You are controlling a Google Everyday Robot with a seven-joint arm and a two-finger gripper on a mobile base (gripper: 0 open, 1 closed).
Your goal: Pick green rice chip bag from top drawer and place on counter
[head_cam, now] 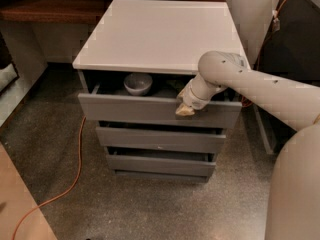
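**Gripper parked on the lip of the open top drawer**

Gripper (184, 110) sits right on the upper edge of the top drawer (130, 109) front, right of centre, its tan tip pointing down and left over the grey panel. Spread or closed? It is partly open; whether it is moving cannot be told. The pale arm (260, 91) reaches in from the right, its wrist tucked under the near edge of the counter (160, 34).

The top drawer is pulled out a little, and a white bowl (138, 83) rests inside, left of the gripper. Between the bowl and the wrist there is a dull green patch in the shadow, the green rice chip bag (173, 87), lying inside the drawer and mostly hidden.

The glossy white counter caps the cabinet. Below, the middle drawer (160, 139) and the bottom drawer (160, 163) sit slightly ajar. A wooden shelf (50, 9) runs along the far left, and an orange cable (75, 169) trails across the speckled floor (150, 209) on the near left.
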